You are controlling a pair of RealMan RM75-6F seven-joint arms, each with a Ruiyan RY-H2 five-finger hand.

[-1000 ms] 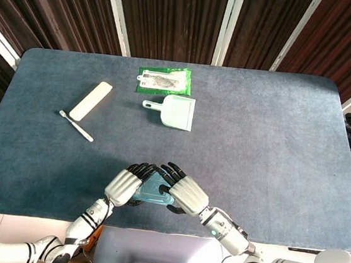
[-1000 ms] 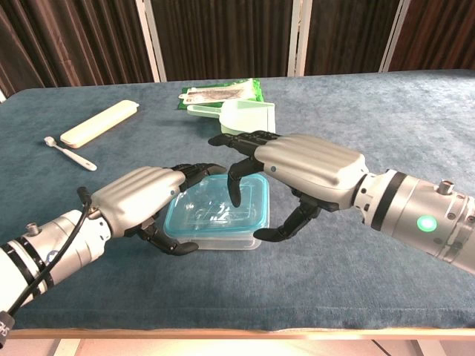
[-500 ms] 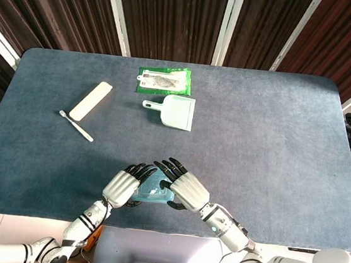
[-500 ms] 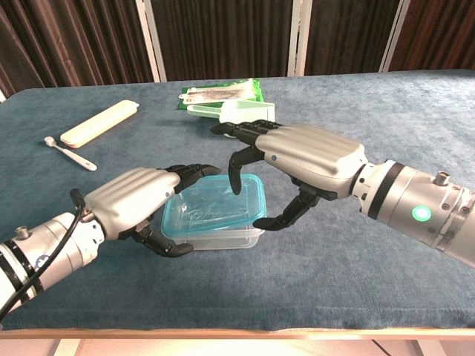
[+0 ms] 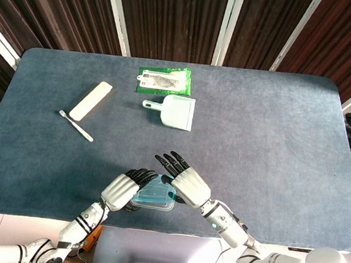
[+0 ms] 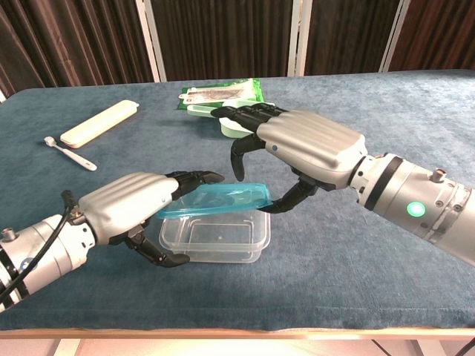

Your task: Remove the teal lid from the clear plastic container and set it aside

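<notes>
- Far to the left of your left hand lie a toothbrush and, just behind it, a beige case, both flat on the table.
- Your left hand grasps the container: its fingers curl over the container's left wall, with the thumb low against the near side. The container sits on the table under and just right of this hand.
- The lid is off the container and tilted above it, low at the left by your left hand's fingers, raised at the right.
- Your right hand holds the lid at its raised right end; its thumb touches the right edge, and its other fingers arch over the top. You cannot tell from either view exactly where those fingers touch.
- In the head view, both hands meet over the lid at the near table edge.
- Behind your right hand, well apart, sits a pale green dustpan, with a green packet just beyond it.
</notes>
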